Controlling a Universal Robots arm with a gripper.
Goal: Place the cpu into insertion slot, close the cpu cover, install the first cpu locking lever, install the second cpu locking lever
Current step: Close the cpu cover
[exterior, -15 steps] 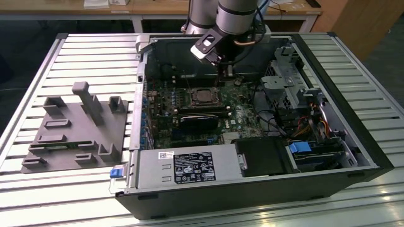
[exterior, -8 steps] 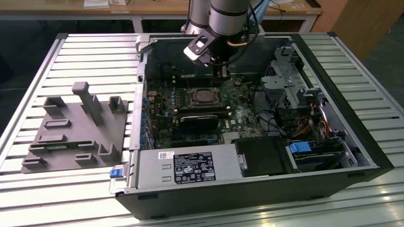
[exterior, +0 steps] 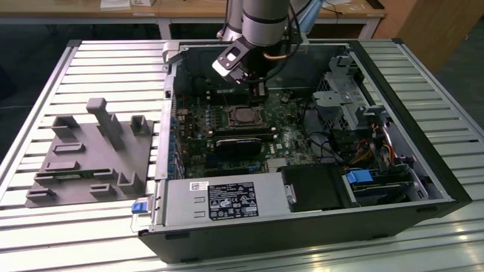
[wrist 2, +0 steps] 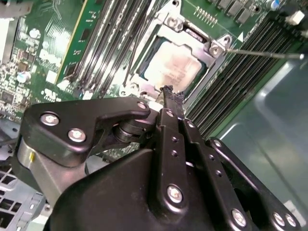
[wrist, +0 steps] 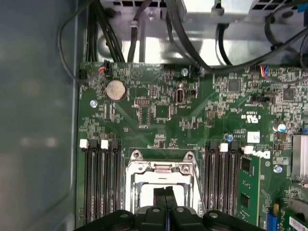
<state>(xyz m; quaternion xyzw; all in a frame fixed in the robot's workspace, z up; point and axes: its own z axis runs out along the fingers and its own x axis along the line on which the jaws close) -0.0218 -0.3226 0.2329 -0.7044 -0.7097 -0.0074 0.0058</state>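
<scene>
Two fingers (wrist 2: 166,126) of the gripper (wrist 2: 167,92) are pressed together along their whole length, with no gap and nothing between them. In the second wrist view their tip stands just over one edge of the cpu cover (wrist 2: 205,66); if it touches the metal, I cannot tell. The cover lies flat on the socket, and the cpu (wrist 2: 172,65) sits inside it, its dull silver top showing through the square opening. From one corner of the cover a thin lever (wrist 2: 262,53) goes out sideways across the memory slots (wrist 2: 240,77) toward the grey wall of the case (exterior: 423,170). In the first wrist view the cover is seen between two groups of memory slots on the green board (wrist: 192,115), and a round battery (wrist: 115,90) is well apart from it, near the board's far edge. In the exterior view the arm (exterior: 264,20) comes down into the open case, and the gripper hangs over the socket in the middle of the board. The case lies on a slatted table (exterior: 98,62), and on the exterior view's left a grey fixture (exterior: 83,153) rests beside it.
</scene>
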